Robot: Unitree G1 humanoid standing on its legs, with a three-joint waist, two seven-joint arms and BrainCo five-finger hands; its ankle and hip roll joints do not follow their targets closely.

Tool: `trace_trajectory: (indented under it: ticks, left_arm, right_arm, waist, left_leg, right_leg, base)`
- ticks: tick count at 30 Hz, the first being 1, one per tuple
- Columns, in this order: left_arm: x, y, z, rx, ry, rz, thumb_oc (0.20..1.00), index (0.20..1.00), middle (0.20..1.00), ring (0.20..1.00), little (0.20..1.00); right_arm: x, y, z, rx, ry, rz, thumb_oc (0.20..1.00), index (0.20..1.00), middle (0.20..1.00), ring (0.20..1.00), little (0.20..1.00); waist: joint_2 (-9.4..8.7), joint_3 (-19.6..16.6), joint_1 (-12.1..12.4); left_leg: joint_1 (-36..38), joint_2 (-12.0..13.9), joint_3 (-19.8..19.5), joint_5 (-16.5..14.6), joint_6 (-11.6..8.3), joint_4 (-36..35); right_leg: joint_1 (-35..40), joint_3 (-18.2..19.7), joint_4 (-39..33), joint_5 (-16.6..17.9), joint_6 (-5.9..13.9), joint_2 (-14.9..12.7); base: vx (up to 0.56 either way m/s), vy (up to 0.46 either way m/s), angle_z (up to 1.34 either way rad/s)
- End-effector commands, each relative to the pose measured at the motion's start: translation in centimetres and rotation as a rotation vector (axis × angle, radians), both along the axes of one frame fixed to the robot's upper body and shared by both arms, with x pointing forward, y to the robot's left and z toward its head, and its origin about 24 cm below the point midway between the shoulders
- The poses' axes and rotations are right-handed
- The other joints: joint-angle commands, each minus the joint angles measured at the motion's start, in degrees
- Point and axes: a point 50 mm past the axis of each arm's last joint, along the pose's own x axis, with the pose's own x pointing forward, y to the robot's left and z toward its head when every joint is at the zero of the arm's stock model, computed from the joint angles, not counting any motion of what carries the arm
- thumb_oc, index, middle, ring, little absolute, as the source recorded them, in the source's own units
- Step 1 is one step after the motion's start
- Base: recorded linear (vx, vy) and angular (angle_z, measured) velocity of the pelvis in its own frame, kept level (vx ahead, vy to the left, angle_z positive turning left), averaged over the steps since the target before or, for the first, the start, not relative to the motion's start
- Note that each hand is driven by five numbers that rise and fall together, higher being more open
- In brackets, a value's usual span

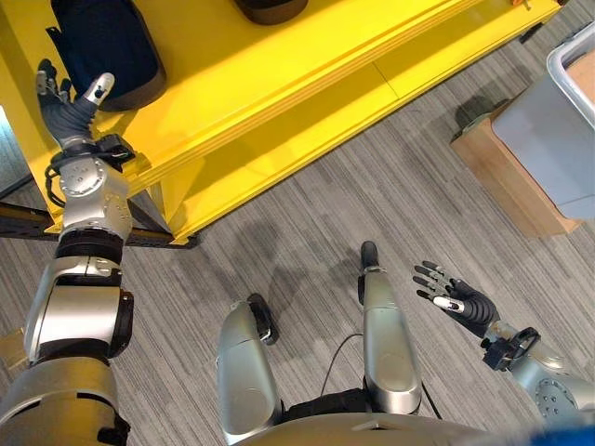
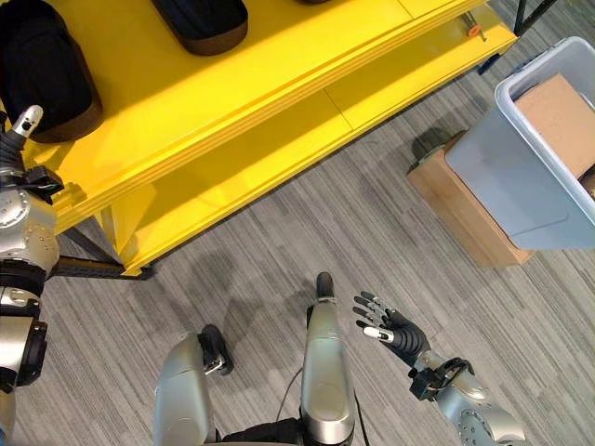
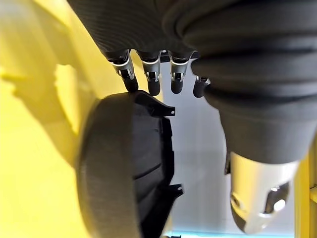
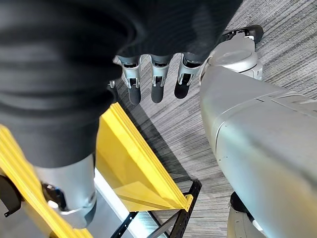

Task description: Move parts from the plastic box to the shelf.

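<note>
Left hand (image 1: 70,107) is raised at the yellow shelf (image 1: 279,56), fingers released, tips just beside a dark part (image 1: 107,42) lying there. Right hand (image 1: 456,297) hangs low, fingers spread, empty. I judge it nearer the plastic box (image 2: 539,177), far right.

Silver-grey left arm raised and stretched forward, dark-covered left hand (image 1: 72,104) at its end, fingers straight and spread, thumb apart. Silver-grey right arm held low out to the side, right hand (image 2: 390,330) with fingers splayed, grasping nothing.
</note>
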Motion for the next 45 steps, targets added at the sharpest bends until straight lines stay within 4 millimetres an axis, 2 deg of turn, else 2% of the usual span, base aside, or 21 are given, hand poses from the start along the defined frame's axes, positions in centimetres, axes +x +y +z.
trace_trajectory:
  ticks: [1, 7, 10, 12, 14, 15, 16, 17, 18, 21, 25, 29, 31, 33, 35, 36, 37, 38, 39, 44, 45]
  left_arm:
    - [-1.4, 1.2, 1.6, 0.092, -0.051, 0.019, 1.000, 1.000, 1.000, 1.000, 1.000]
    - [-1.7, 1.2, 1.2, 0.083, -0.064, 0.020, 1.000, 1.000, 1.000, 1.000, 1.000]
    - [-2.6, 2.4, 0.5, 0.055, -0.059, 0.062, 1.000, 1.000, 1.000, 1.000, 1.000]
    - [-3.5, 3.9, 0.0, 0.017, -0.051, 0.112, 1.000, 1.000, 1.000, 1.000, 1.000]
    - [-3.9, 4.5, -0.2, -0.001, -0.052, 0.131, 1.000, 1.000, 1.000, 1.000, 1.000]
    - [-4.5, 5.6, -0.4, -0.017, -0.036, 0.169, 1.000, 1.000, 1.000, 1.000, 1.000]
    - [-4.5, 5.6, -0.4, -0.017, -0.036, 0.169, 1.000, 1.000, 1.000, 1.000, 1.000]
    - [-5.8, 7.4, -0.7, -0.050, -0.029, 0.236, 1.000, 1.000, 1.000, 1.000, 1.000]
    - [-5.9, 7.4, -0.7, -0.050, -0.029, 0.236, 1.000, 1.000, 1.000, 1.000, 1.000]
    - [-7.7, 9.5, -1.5, -0.086, -0.004, 0.322, 1.000, 1.000, 1.000, 1.000, 1.000]
    - [-9.2, 10.9, -2.0, -0.108, 0.012, 0.375, 1.000, 1.000, 1.000, 1.000, 1.000]
    - [-9.9, 11.0, -3.0, -0.120, 0.000, 0.370, 1.000, 1.000, 1.000, 1.000, 1.000]
    - [-9.9, 10.2, -3.6, -0.098, -0.007, 0.339, 1.000, 1.000, 1.000, 1.000, 1.000]
    - [-9.5, 7.8, -3.7, -0.018, -0.061, 0.233, 1.000, 1.000, 1.000, 1.000, 1.000]
    - [-10.2, 6.1, -5.5, -0.020, -0.073, 0.149, 1.000, 1.000, 1.000, 1.000, 1.000]
    - [-10.5, 4.3, -5.8, 0.014, -0.085, 0.078, 1.000, 1.000, 1.000, 1.000, 1.000]
    - [-11.2, 2.0, -7.0, 0.023, -0.088, -0.026, 1.000, 1.000, 1.000, 1.000, 1.000]
    - [-11.2, 2.0, -7.0, 0.022, -0.087, -0.025, 1.000, 1.000, 1.000, 1.000, 1.000]
    - [-11.6, 0.4, -7.7, 0.031, -0.082, -0.100, 1.000, 1.000, 1.000, 1.000, 1.000]
    - [-12.5, -3.8, -8.8, 0.064, -0.047, -0.366, 1.000, 1.000, 1.000, 1.000, 1.000]
    - [-12.5, -3.8, -8.8, 0.063, -0.046, -0.367, 1.000, 1.000, 1.000, 1.000, 1.000]
  right_arm:
    - [-0.8, -0.4, 0.2, 0.004, -0.009, 0.003, 1.000, 1.000, 1.000, 1.000, 1.000]
    - [-0.9, -0.5, 0.3, 0.003, -0.015, -0.007, 1.000, 1.000, 1.000, 1.000, 1.000]
    - [-1.0, -0.6, 0.3, 0.000, -0.017, -0.013, 1.000, 1.000, 1.000, 1.000, 1.000]
    - [-1.0, -0.6, 0.3, 0.001, -0.017, -0.016, 1.000, 1.000, 1.000, 1.000, 1.000]
    - [-1.0, -0.6, 0.3, 0.004, -0.018, -0.015, 1.000, 1.000, 1.000, 1.000, 1.000]
    - [-1.0, -0.6, 0.3, 0.004, -0.017, -0.013, 1.000, 1.000, 1.000, 1.000, 1.000]
    - [-0.9, -0.6, 0.3, 0.005, -0.017, -0.013, 1.000, 1.000, 1.000, 1.000, 1.000]
    - [-0.9, -0.6, 0.3, 0.007, -0.019, -0.019, 1.000, 1.000, 1.000, 1.000, 1.000]
    - [-0.9, -0.6, 0.3, 0.007, -0.019, -0.018, 1.000, 1.000, 1.000, 1.000, 1.000]
    - [-0.9, -0.4, 0.3, 0.023, -0.024, -0.018, 1.000, 1.000, 1.000, 1.000, 1.000]
    - [-0.8, -0.2, 0.4, 0.028, -0.029, -0.011, 1.000, 1.000, 1.000, 1.000, 1.000]
    - [-0.4, 0.1, 0.6, 0.037, -0.051, -0.008, 1.000, 1.000, 1.000, 1.000, 1.000]
    - [-0.3, 0.3, 0.7, 0.045, -0.063, -0.016, 1.000, 1.000, 1.000, 1.000, 1.000]
    - [0.0, 0.4, 1.1, 0.054, -0.096, -0.033, 1.000, 1.000, 1.000, 1.000, 1.000]
    - [0.1, 0.3, 1.1, 0.054, -0.107, -0.053, 1.000, 1.000, 1.000, 1.000, 1.000]
    - [0.0, 0.2, 1.1, 0.054, -0.109, -0.067, 1.000, 1.000, 1.000, 1.000, 1.000]
    - [0.1, 0.0, 1.2, 0.042, -0.123, -0.086, 1.000, 1.000, 1.000, 1.000, 1.000]
    - [0.0, 0.0, 1.2, 0.041, -0.121, -0.086, 1.000, 1.000, 1.000, 1.000, 1.000]
    - [0.0, -0.4, 1.4, 0.032, -0.130, -0.101, 1.000, 1.000, 1.000, 1.000, 1.000]
    - [-0.3, -0.9, 1.5, 0.030, -0.140, -0.126, 1.000, 1.000, 1.000, 1.000, 1.000]
    - [-0.3, -0.9, 1.5, 0.030, -0.139, -0.126, 1.000, 1.000, 1.000, 1.000, 1.000]
  waist:
    - [-6.01, -2.10, 2.13]
    - [-5.88, -2.10, 2.26]
    - [-5.47, -2.10, 2.55]
    - [-5.18, -2.10, 2.83]
    - [-5.08, -2.10, 2.92]
    - [-4.96, -2.10, 3.02]
    - [-4.98, -2.10, 3.00]
    - [-4.69, -2.10, 3.41]
    - [-4.71, -2.10, 3.37]
    - [-4.39, -2.10, 3.91]
    - [-4.09, -2.10, 4.30]
    - [-3.45, -2.10, 4.93]
    - [-2.85, -2.10, 5.40]
    - [-2.01, -2.10, 6.22]
    - [-1.24, -2.80, 6.75]
    - [-0.99, -3.65, 6.90]
    - [-0.34, -5.18, 7.30]
    - [-0.32, -5.28, 7.20]
    - [0.10, -6.42, 7.49]
    - [2.22, -12.05, 8.03]
    - [2.24, -12.07, 8.00]
  left_leg:
    - [-5.73, 2.40, -8.31, 8.13, -4.22, -3.57]
    - [-5.60, 2.29, -8.25, 8.09, -4.12, -3.54]
    - [-5.39, 2.21, -8.20, 8.25, -4.22, -3.77]
    - [-5.19, 2.21, -8.36, 8.28, -4.28, -3.80]
    - [-5.08, 2.21, -8.45, 8.27, -4.29, -3.84]
    - [-4.82, 2.24, -8.43, 8.28, -4.36, -3.95]
    - [-4.81, 2.23, -8.44, 8.28, -4.36, -3.97]
    - [-4.36, 2.21, -8.52, 8.39, -4.48, -4.15]
    - [-4.35, 2.20, -8.53, 8.40, -4.48, -4.16]
    - [-3.52, 2.20, -8.71, 8.42, -4.68, -4.40]
    - [-2.46, 2.14, -8.70, 8.57, -4.81, -4.98]
    - [-0.45, 1.74, -8.70, 9.51, -4.91, -6.82]
    - [0.81, 1.50, -8.84, 9.83, -5.00, -7.70]
    - [2.24, 1.22, -9.25, 10.22, -5.06, -8.80]
    - [3.60, 0.96, -9.49, 11.00, -5.02, -10.40]
    - [3.95, 0.73, -9.71, 11.61, -4.94, -11.35]
    - [5.06, 0.53, -9.99, 12.42, -4.82, -13.05]
    - [5.12, 0.51, -10.00, 12.50, -4.83, -13.21]
    - [5.96, 0.47, -10.13, 13.04, -4.79, -14.59]
    - [9.90, 0.69, -10.19, 16.53, -4.93, -22.06]
    - [10.02, 0.69, -10.21, 16.62, -4.96, -22.25]
  right_leg:
    - [4.05, 3.61, -0.35, -2.53, -0.27, -5.85]
    - [3.82, 3.83, -0.19, -2.56, -0.30, -5.90]
    - [4.02, 3.57, -0.13, -2.72, -0.31, -6.04]
    - [4.44, 3.36, 0.01, -2.85, -0.39, -6.07]
    - [4.59, 3.31, 0.03, -2.92, -0.37, -6.06]
    - [4.79, 3.24, 0.02, -2.98, -0.36, -6.05]
    - [4.80, 3.22, 0.01, -2.99, -0.36, -6.06]
    - [5.40, 3.07, 0.02, -3.12, -0.32, -6.07]
    - [5.43, 3.05, 0.01, -3.12, -0.32, -6.08]
    - [6.46, 2.68, 0.13, -3.36, -0.30, -6.19]
    - [7.72, 2.29, -0.15, -3.39, -0.26, -6.34]
    - [10.03, 1.54, -1.39, -2.90, -0.23, -6.62]
    - [11.39, 1.05, -1.72, -2.84, -0.28, -6.63]
    - [13.27, 0.29, -2.15, -3.06, -0.43, -6.56]
    - [14.67, -0.49, -2.75, -3.10, -0.59, -6.48]
    - [15.19, -0.93, -3.39, -2.80, -0.70, -6.42]
    - [16.12, -1.61, -4.03, -2.79, -0.81, -6.29]
    - [16.18, -1.66, -4.11, -2.76, -0.82, -6.31]
    - [16.99, -2.21, -4.83, -2.80, -0.81, -6.15]
    - [20.22, -4.86, -8.02, -2.80, -0.52, -5.21]
    - [20.34, -4.93, -8.12, -2.77, -0.54, -5.20]
  base:
    - [0.00, 0.000, 0.00]
    - [0.00, 0.000, 0.00]
    - [0.00, 0.000, 0.00]
    - [0.01, -0.007, 0.02]
    - [0.00, 0.000, 0.00]
    - [0.00, 0.000, 0.00]
    - [0.00, 0.000, 0.00]
    - [0.00, 0.000, 0.00]
    - [0.00, 0.000, 0.00]
    - [0.00, -0.007, 0.02]
    - [0.00, -0.005, 0.02]
    - [0.01, -0.012, 0.06]
    - [0.01, -0.014, -0.13]
    - [0.01, -0.021, -0.01]
    - [0.03, -0.032, 0.14]
    - [0.05, -0.061, 0.18]
    - [0.04, -0.051, 0.16]
    - [0.07, -0.063, 0.10]
    - [0.06, -0.045, 0.18]
    - [0.05, -0.066, 0.15]
    - [0.04, -0.070, 0.21]
